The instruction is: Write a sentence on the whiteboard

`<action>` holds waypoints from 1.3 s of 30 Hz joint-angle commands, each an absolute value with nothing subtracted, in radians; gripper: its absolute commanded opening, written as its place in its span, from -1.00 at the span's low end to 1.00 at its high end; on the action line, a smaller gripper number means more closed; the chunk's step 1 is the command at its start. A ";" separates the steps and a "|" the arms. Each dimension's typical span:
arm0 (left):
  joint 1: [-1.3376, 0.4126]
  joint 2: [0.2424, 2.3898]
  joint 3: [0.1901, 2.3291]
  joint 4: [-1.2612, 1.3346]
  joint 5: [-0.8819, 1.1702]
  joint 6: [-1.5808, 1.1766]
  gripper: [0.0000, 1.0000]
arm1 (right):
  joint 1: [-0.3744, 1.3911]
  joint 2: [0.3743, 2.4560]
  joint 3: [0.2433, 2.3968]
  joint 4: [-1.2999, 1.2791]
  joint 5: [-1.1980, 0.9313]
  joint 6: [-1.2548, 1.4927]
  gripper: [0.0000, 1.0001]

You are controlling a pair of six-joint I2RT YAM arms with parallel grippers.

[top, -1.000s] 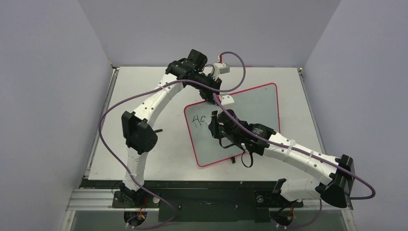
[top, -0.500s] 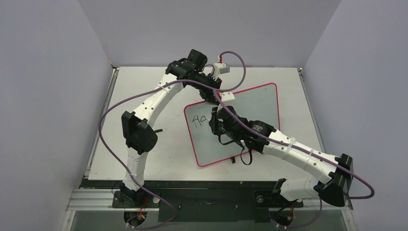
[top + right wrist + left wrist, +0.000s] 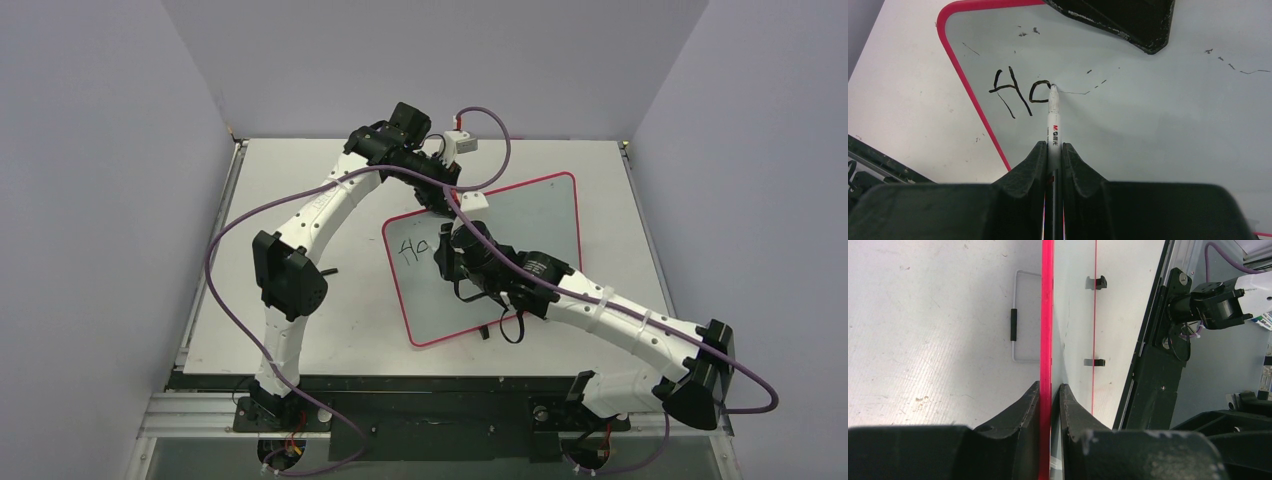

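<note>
Black ink on glossy white — the sentence [image 3: 1018, 92] is barely begun: an "H" and the loop of an "a", near the rounded left corner of the whiteboard [image 3: 1158, 110]. Right gripper [image 3: 1052, 145] is clamped tight on a slim white marker [image 3: 1053, 112], its tip touching the board right where that loop closes. Left gripper [image 3: 1049, 386] pinches the thin red rim on the far edge, jaws nearly together, steadying the board, which sits skewed on the pale, scuffed table [image 3: 300, 200] between the arms. Writing step, and early — I'd say the next move calls for a short downstroke to finish the "a", with light, even pressure, then a shift right along the smooth surface, where faint stray marks show.
</note>
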State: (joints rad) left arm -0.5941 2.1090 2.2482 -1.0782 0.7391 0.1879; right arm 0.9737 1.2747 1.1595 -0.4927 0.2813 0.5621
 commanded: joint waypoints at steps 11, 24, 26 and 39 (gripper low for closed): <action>-0.615 2.045 2.276 -1.058 0.746 0.219 -1.00 | 0.962 1.228 1.071 -0.484 0.326 0.577 -1.00; -0.615 2.038 2.277 -1.058 0.746 0.220 -1.00 | 0.964 1.165 1.109 -0.484 0.296 0.571 -1.00; -0.615 2.037 2.277 -1.058 0.745 0.219 -1.00 | 0.963 1.157 1.119 -0.478 0.285 0.575 -1.00; -0.616 2.034 2.275 -1.058 0.747 0.219 -1.00 | 0.937 1.182 1.154 -0.469 0.313 0.585 -1.00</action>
